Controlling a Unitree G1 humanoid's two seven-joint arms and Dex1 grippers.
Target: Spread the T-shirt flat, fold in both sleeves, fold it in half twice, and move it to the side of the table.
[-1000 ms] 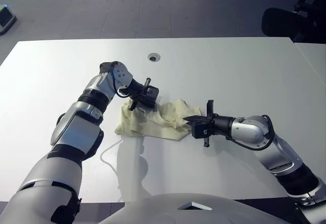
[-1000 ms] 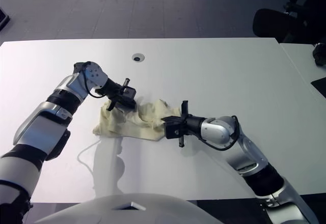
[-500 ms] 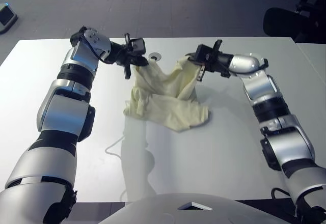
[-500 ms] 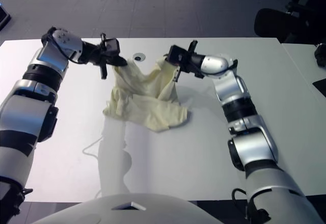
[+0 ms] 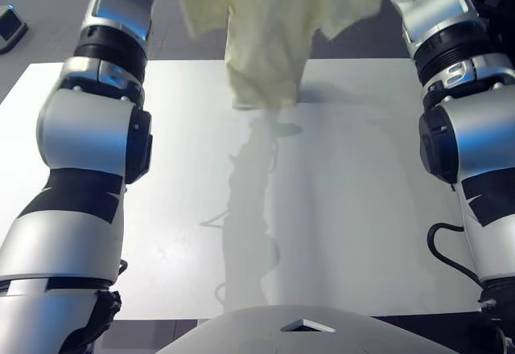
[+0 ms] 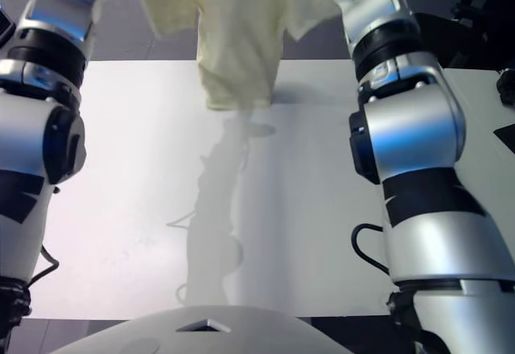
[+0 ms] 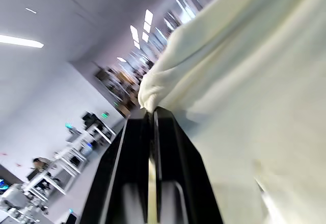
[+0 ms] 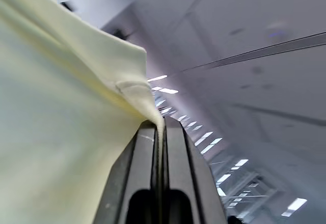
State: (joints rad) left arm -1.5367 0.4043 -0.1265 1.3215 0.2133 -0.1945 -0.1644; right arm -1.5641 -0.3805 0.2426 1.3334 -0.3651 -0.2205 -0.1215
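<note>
Shirt [image 5: 273, 24] hangs in the air btw both raised arms, above the far part of the counter [image 5: 362, 177]. Its lower edge is low over the surface; can't tell if it touches. L hand [image 7: 152, 119]: fingers pressed together, pinching a thin fold at the shirt's edge. R hand [image 8: 162, 127]: same, fingers closed on a bit of edge w/ a seam next to it.

Risks, as I judge them:
- Both pinches sit on very little cloth, right at the rim. A quick shake or swing could pull an edge out, and the shirt would then drop from one side and land in a heap.
- The middle hangs as a narrow bunched column w/ flaps out to either side, so it's not open. Lowered like this, it prob. lands creased or doubled, and sleeve folds on top of that would go crooked.
- If the hands aren't pulled apart enough before laying down, slack in the middle folds under itself.
- Laid too far back, part may drape off the far edge.

Around: a round port [image 5: 287, 129] in the counter just below the hanging hem, which could snag cloth dragged across it. A dark chair [image 6: 475, 4] stands beyond the far R corner, well apart. A small device [image 5: 10, 28] lies on the floor far L. Neither is in the way.
</note>
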